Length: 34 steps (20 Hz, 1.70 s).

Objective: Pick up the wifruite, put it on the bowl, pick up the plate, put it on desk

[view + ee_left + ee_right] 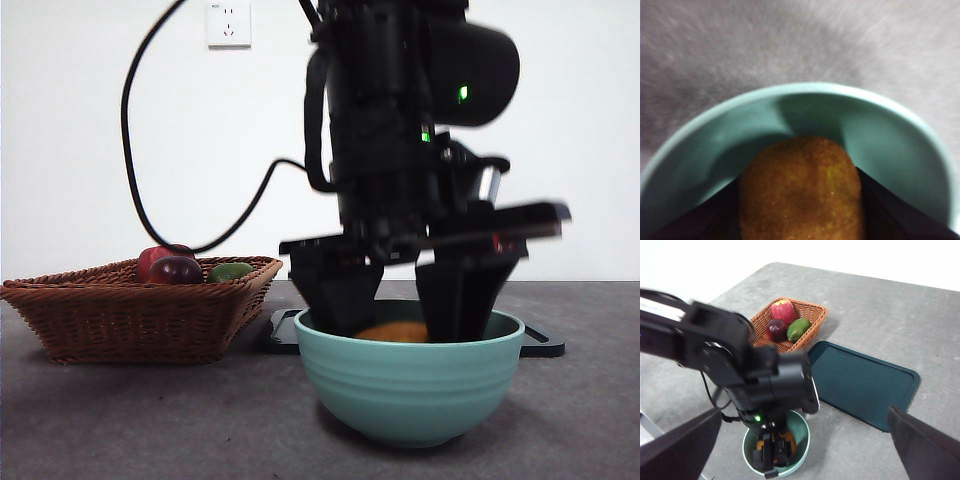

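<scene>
Wifruite (801,190): the brown-orange fruit is sitting down inside the bowl (410,385), and the left gripper (400,300) is holding it between its two black jaws.
Left gripper: it is reaching down into the bowl from above, with one jaw on each side of the fruit. It is gripping the fruit, not letting go yet.
Bowl: the teal bowl is standing on the desk (120,420), and its rim is going all around the fruit.
Tray (865,385): the flat dark teal plate is lying just behind the bowl, and nothing is lying on it.
Basket (130,310): the brown wicker basket is sitting near the bowl, beside the tray, with red, purple and green fruits in it.
Right gripper (805,440): it is hanging high above the bowl with its jaws spread wide and holding nothing.
Done so far: the fruit is picked up and is in the bowl.
Left to do: I think the gripper needs to let the fruit go, and then the plate needs picking up and putting on the desk.
</scene>
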Motion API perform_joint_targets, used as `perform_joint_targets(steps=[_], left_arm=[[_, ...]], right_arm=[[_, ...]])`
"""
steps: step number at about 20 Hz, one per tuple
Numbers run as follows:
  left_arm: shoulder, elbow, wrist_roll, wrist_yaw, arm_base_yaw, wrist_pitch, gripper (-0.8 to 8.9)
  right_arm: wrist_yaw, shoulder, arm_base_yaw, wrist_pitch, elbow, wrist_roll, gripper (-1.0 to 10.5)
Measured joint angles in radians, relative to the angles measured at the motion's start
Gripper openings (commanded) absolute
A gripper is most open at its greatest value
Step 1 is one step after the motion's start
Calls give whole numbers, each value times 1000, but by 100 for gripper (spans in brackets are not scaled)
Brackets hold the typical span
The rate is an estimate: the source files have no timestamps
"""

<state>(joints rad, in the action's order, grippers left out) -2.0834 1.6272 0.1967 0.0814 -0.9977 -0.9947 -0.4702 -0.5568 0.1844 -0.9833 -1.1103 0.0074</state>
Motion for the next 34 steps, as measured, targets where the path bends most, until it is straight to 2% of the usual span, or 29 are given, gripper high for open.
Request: perform_joint_targets(steps=[9,10,12,15,22,25,30,34], left_arm=[[-11,0,-3,-3,-2,5,187],[-11,0,-4,-3,-2,5,205],[-11,0,-4,-3,-2,5,319],[-12,2,-6,-3,-2,5,418],[6,16,-26,-7,-2,-6,420],[84,17,-27,-8,-2,-7,519],[269,24,-29,-28,-2,-35,544],[415,25,-29,-31,-2,-43,655]], right_arm=[[0,0,0,0,0,0,603],[0,0,0,0,0,0,603],[0,0,0,0,0,0,603],[0,0,0,0,0,0,603],[0,0,0,0,0,0,603],[0,0,0,0,0,0,603],[0,0,0,0,0,0,603],[0,0,0,0,0,0,603]])
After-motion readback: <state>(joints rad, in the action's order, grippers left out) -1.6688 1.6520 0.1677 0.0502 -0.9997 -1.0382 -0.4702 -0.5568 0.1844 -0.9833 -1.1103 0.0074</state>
